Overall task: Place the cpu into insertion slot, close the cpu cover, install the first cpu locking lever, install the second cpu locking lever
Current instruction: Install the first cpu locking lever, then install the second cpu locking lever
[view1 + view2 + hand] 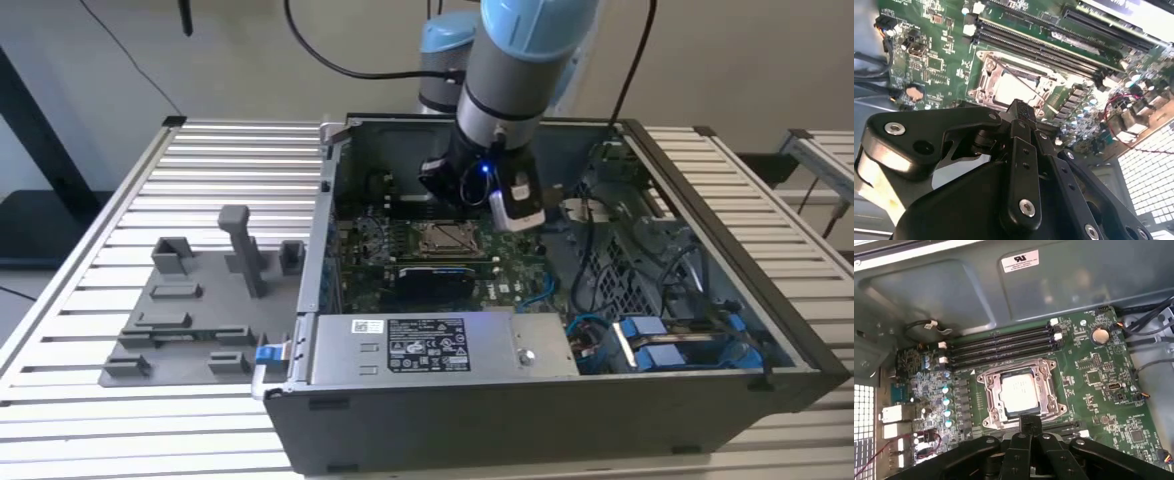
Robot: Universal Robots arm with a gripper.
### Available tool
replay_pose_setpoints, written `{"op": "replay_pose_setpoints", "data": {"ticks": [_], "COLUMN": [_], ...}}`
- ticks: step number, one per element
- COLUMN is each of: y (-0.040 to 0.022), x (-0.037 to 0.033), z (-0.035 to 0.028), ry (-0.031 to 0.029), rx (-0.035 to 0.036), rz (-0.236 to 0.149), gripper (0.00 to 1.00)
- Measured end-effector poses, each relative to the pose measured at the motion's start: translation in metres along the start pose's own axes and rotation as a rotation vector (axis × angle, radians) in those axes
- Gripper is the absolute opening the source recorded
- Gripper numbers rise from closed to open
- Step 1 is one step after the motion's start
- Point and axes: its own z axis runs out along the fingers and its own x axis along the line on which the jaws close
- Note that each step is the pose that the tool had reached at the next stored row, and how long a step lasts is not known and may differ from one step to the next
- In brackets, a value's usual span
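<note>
Cpu (1016,392) sits in the insertion slot (1045,371), cover apparently down; levers I judge unfinished. My claw (1030,421) hovers just beside, fingers together, holding nothing.

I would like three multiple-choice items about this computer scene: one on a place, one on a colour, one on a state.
1. Where does the cpu lie?
A. On the grey tray outside the case
B. In the insertion slot
C. On the power supply

2. What colour is the circuit board?
A. Red
B. Blue
C. Green

3. In what state is the computer case?
A. Open, with the board exposed
B. Closed by a side panel
C. Turned with its opening downward

Answers:
1. B: in the first wrist view the pale chip sits inside the socket's metal rim.
2. C: the board around the socket is green in both wrist views.
3. A: the exterior view looks straight into the case.
</note>
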Motion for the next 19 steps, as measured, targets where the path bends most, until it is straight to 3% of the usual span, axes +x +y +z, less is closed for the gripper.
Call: {"op": "replay_pose_setpoints", "data": {"ticks": [8,12,17,19], "y": [-0.0035,-0.0037,-0.0070,-0.0079], "x": [0.0027,0.0034,0.0156,0.0163], "z": [0.0018,0.0019,0.0034,0.0034], "ry": [0.0125,0.0133,0.0130,0.0129], "rx": [0.0039,0.0041,0.0039,0.0045], "rz": [-0.038,-0.041,-0.040,-0.041], "gripper": [0.11,0.11,0.11,0.11]}}
